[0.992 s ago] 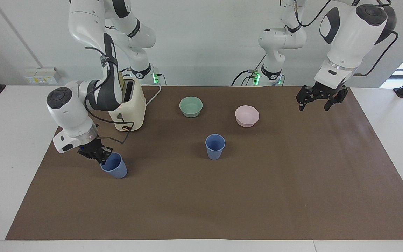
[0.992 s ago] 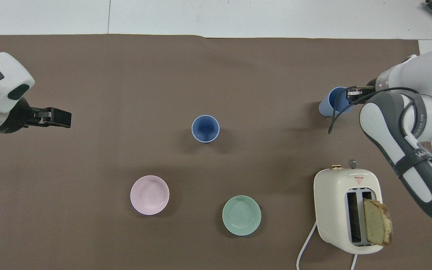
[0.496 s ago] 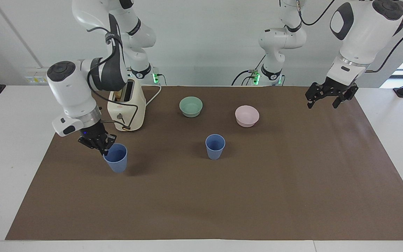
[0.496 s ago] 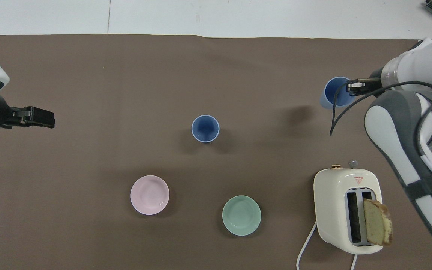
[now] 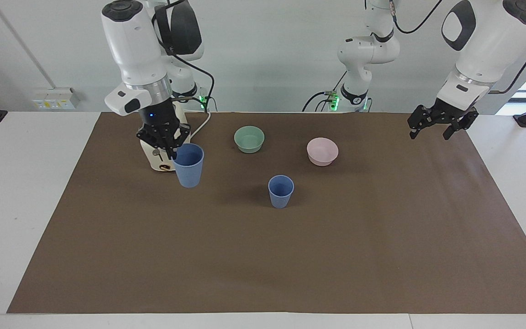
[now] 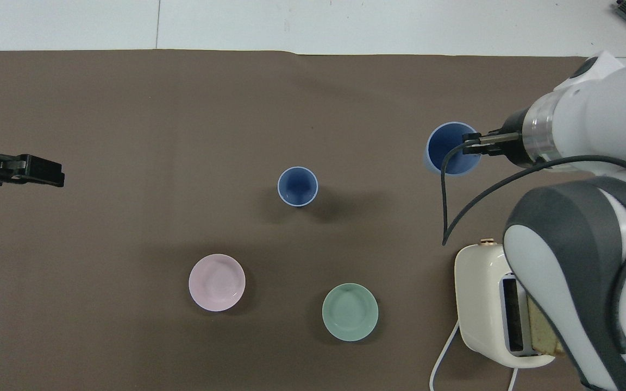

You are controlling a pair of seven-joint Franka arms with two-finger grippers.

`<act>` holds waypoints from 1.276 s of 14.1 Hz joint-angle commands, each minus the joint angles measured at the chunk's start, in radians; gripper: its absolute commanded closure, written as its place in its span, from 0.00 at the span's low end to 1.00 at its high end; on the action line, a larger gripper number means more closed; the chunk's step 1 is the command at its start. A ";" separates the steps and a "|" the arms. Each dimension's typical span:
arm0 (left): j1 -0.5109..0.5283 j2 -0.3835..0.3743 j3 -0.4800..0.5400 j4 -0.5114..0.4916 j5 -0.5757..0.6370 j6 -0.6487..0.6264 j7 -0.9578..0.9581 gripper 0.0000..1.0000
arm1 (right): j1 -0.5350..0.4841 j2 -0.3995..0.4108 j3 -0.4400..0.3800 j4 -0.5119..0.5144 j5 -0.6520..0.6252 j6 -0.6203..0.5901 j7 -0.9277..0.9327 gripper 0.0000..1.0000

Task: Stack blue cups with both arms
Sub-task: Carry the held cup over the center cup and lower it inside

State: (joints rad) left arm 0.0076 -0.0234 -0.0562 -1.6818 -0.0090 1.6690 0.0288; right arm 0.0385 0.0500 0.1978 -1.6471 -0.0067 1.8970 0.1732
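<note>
One blue cup (image 5: 281, 191) stands upright on the brown mat near the middle, also in the overhead view (image 6: 298, 186). My right gripper (image 5: 168, 148) is shut on the rim of the other blue cup (image 5: 188, 165) and holds it upright in the air over the mat, beside the toaster. The overhead view shows that cup (image 6: 451, 147) with the right gripper (image 6: 473, 145) pinching its rim. My left gripper (image 5: 441, 125) hangs open and empty above the mat's edge at the left arm's end, seen in the overhead view too (image 6: 41, 171).
A mint-green bowl (image 5: 249, 139) (image 6: 350, 311) and a pale pink bowl (image 5: 322, 151) (image 6: 217, 282) sit nearer to the robots than the standing cup. A cream toaster (image 5: 155, 157) (image 6: 481, 304) stands at the right arm's end, partly covered by that arm.
My right gripper has lifted the blue cup off the mat, brought it upright and carried it toward the middle. My left gripper has drawn back a little toward its end of the table.
</note>
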 commanded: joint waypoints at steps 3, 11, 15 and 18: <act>0.025 -0.032 -0.004 -0.021 -0.020 0.005 0.011 0.00 | 0.049 0.016 0.040 -0.002 0.033 0.011 0.199 1.00; 0.017 -0.033 -0.008 0.134 -0.005 -0.198 0.013 0.00 | 0.239 0.102 0.040 0.064 0.001 0.050 0.500 1.00; 0.008 -0.069 -0.019 0.110 -0.008 -0.196 0.016 0.00 | 0.302 0.154 0.040 0.081 -0.033 0.056 0.577 1.00; 0.009 -0.075 -0.019 0.103 -0.009 -0.193 0.014 0.00 | 0.304 0.171 0.040 0.076 -0.035 0.083 0.583 1.00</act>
State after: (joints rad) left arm 0.0183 -0.0763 -0.0779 -1.5642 -0.0160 1.4916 0.0301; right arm 0.3432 0.1990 0.2374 -1.5943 -0.0246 1.9606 0.7361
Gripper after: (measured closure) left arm 0.000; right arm 0.952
